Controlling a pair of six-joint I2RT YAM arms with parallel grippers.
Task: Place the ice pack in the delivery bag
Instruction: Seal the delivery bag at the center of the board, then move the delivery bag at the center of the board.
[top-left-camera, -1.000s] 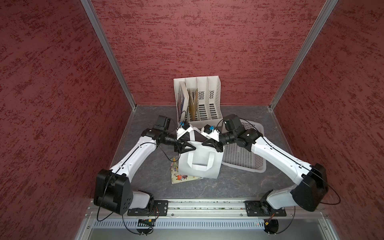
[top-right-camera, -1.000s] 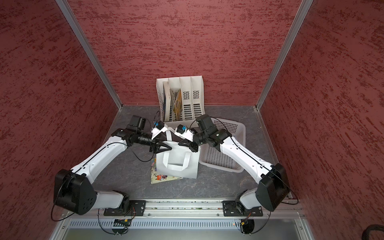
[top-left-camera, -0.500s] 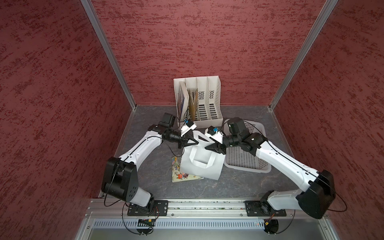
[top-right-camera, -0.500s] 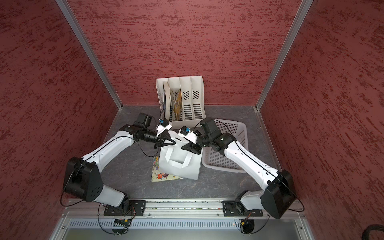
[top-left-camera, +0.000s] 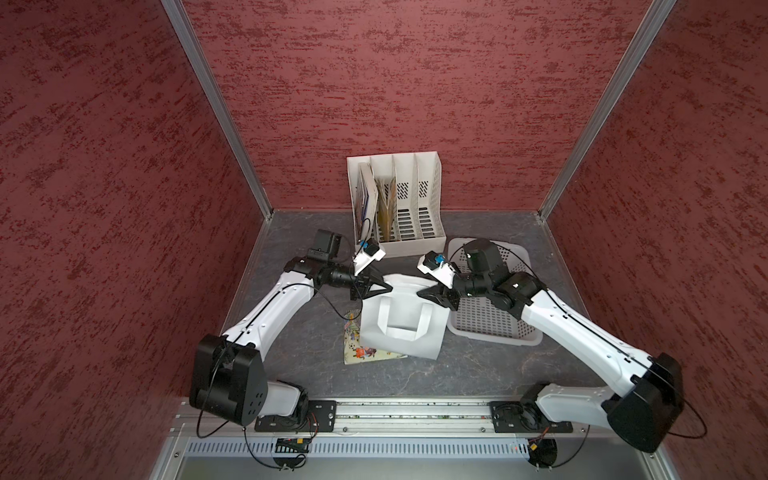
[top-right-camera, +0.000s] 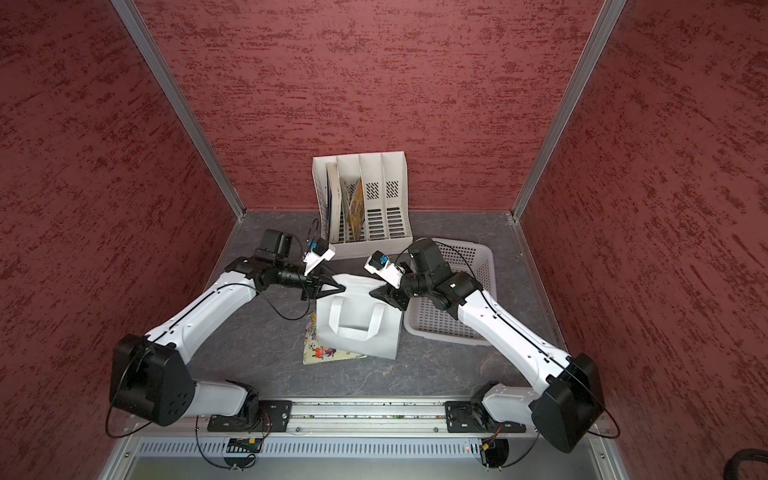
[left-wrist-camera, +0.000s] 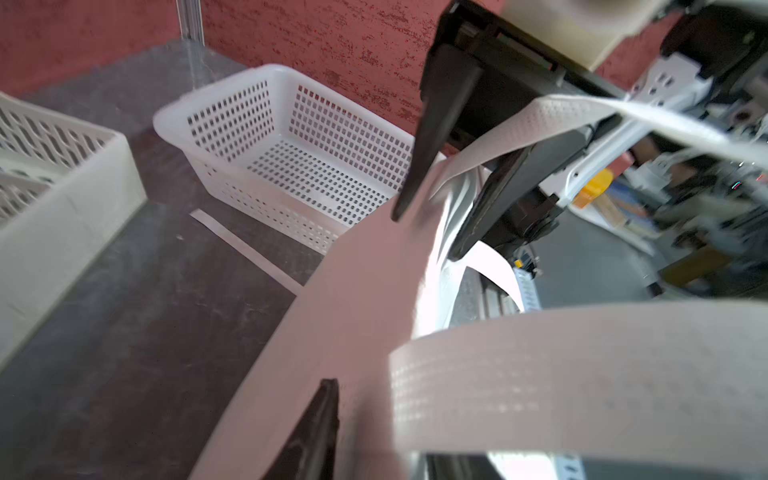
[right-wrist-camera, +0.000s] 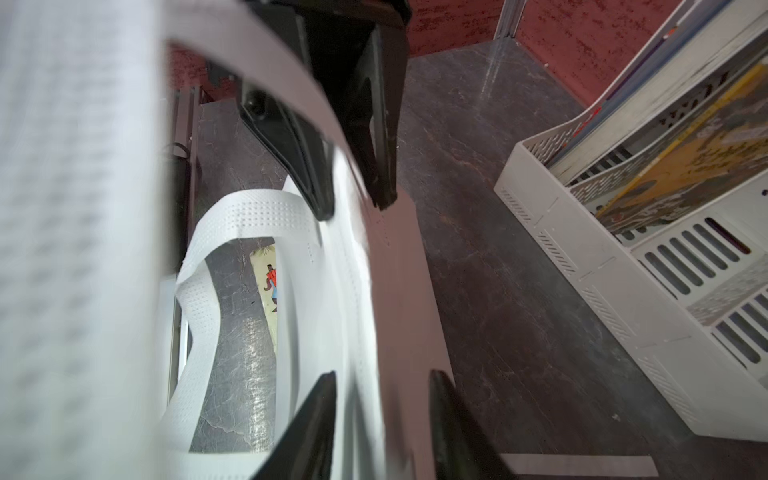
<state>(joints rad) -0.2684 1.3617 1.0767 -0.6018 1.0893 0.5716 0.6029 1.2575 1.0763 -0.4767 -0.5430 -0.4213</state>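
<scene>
L gripper (top-left-camera: 380, 289): jaws parted astride rim of soft white fabric delivery bag (top-left-camera: 419, 340). R gripper (top-left-camera: 424, 294): spread too, opp rim. Rigid perforated plastic basket (top-left-camera: 494, 337) just behind R gripper.

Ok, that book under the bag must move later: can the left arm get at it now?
Only partly, probably: the delivery bag stands on the book, leaving a strip bare on that arm's side, and the left gripper is at the bag's rim.

Nothing legible anywhere. Yellow book cover (right-wrist-camera: 685, 166) in file rack (right-wrist-camera: 602, 291): lettering there, too blurred. Picture book (top-left-camera: 365, 353) under delivery bag (top-left-camera: 399, 332): cartoon figures only.
</scene>
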